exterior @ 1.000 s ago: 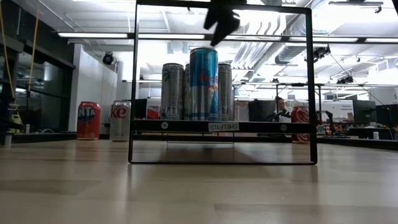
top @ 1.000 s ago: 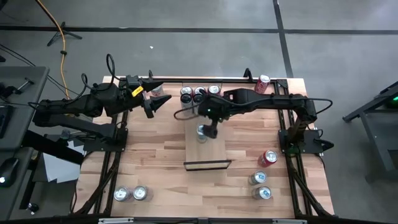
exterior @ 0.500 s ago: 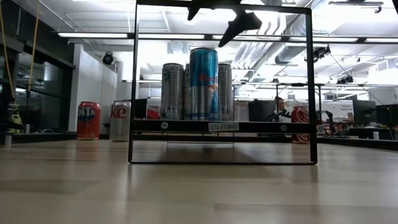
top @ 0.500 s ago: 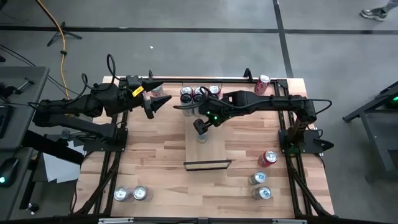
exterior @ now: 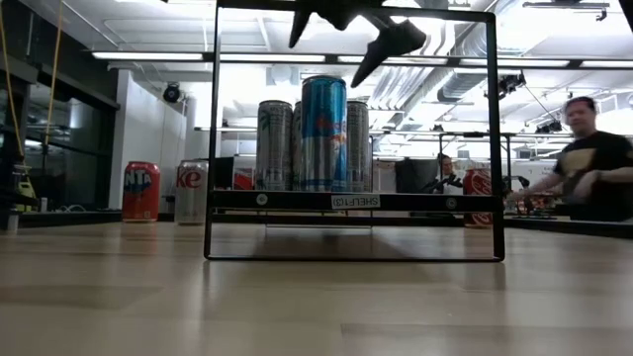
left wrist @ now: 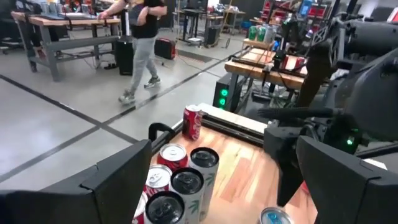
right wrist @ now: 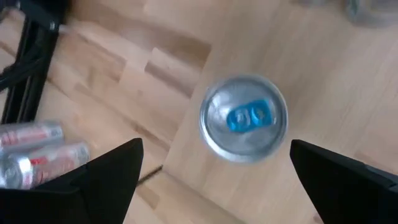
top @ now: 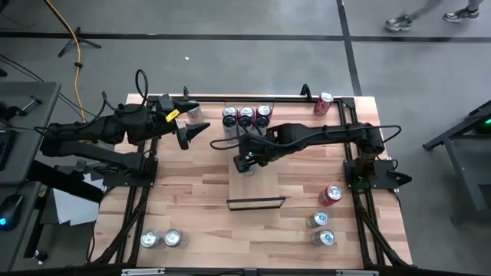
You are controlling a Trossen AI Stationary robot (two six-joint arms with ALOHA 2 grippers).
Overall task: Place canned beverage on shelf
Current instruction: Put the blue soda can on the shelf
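We saw the table (top: 192, 199) carrying the shelf (top: 265, 188), a narrow pale board with a black rail at its near end. On it the canned beverage (exterior: 323, 133) stood upright, blue and silver, its silver lid with a blue tab plain from the right wrist. The right hand (exterior: 348, 35) hung just above the can and apart from it, fingers spread wide, gripping nothing; its arm reached across from the table's right side. The left hand (top: 192, 130) waited, also spread, near the back left of the table, beside six upright cans (top: 245, 116) on the back of the shelf.
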